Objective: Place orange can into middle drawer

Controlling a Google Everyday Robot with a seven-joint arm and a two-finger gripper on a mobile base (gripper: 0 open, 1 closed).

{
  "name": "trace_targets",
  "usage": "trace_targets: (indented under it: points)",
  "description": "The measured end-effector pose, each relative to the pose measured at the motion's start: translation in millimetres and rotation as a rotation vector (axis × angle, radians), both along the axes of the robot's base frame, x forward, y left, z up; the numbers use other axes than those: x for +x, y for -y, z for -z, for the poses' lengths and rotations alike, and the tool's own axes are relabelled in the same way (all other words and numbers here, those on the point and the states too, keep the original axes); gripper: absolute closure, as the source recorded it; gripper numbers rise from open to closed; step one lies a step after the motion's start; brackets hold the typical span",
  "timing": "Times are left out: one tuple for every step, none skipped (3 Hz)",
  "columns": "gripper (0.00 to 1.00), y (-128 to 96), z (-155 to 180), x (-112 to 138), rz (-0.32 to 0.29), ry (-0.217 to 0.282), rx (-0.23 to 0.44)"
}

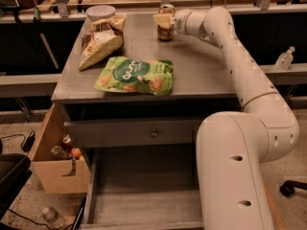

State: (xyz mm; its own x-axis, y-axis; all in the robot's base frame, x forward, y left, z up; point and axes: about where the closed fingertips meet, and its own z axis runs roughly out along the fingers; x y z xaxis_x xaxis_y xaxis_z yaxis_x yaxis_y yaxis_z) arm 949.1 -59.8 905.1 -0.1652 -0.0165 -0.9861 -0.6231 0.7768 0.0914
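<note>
From the one camera view: the orange can (166,30) stands upright at the far edge of the bench (201,75), about twelve o'clock on the top. The gripper (162,19) is right at its upper half, touching or all but touching its top. The arm (240,71) reaches in from the four o'clock side. Has it clamped down, or is it only framing the can? I cannot tell from here. The can's base sits on the bench, so no lift yet. At nine o'clock from the can there's a white bowl (100,12) with a tan chip bag (100,42) leaning just in front of it, and a green snack bag (135,74) lies flat near the front edge, around six o'clock. Below the top, the drawer with the small round knob (129,132) is pushed in. Under it the middle drawer (144,195) is pulled wide open, showing a bare grey floor with nothing in it. By my reckoning the drawer is ready and the grasp is under way at best. The lift, the carry down past the front edge and the release inside are all to come.
</note>
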Motion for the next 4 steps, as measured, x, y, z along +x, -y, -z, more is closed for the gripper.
trace_targets:
  points:
    - [0.88,-4,2,0,-0.004,-0.002,0.0]
    - [1.0,-7,3,1,-0.007,-0.004,0.0]
    - [1.0,-6,-11,-4,-0.013,0.009,-0.004]
    - [1.0,10,-42,-25,-0.01,0.035,-0.025]
